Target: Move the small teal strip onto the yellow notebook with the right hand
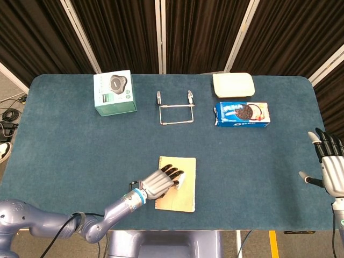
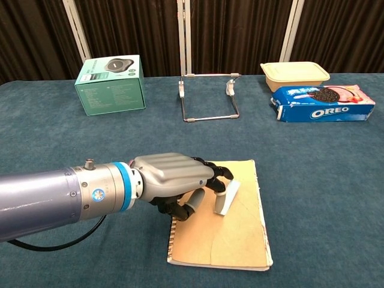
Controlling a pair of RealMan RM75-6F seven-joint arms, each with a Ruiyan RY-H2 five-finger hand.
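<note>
The pale strip lies on the yellow notebook, on the upper half of its cover, toward the edge opposite the spiral binding. The left hand is over the notebook's spiral side, palm down, with its dark fingertips curled onto the near end of the strip. In the chest view the strip appears tilted, with 1 end lifted off the cover under the fingertips; whether it is pinched or only touched cannot be told. In the head view the left hand covers only a small part of the strip, and its long axis runs roughly along the notebook's length, from front to back of the table. The right hand is at the table's right edge, well apart from the notebook, fingers spread and upright, holding nothing. At the far side stand a teal box, a wire stand, a cream lidded container and an Oreo pack.
</note>
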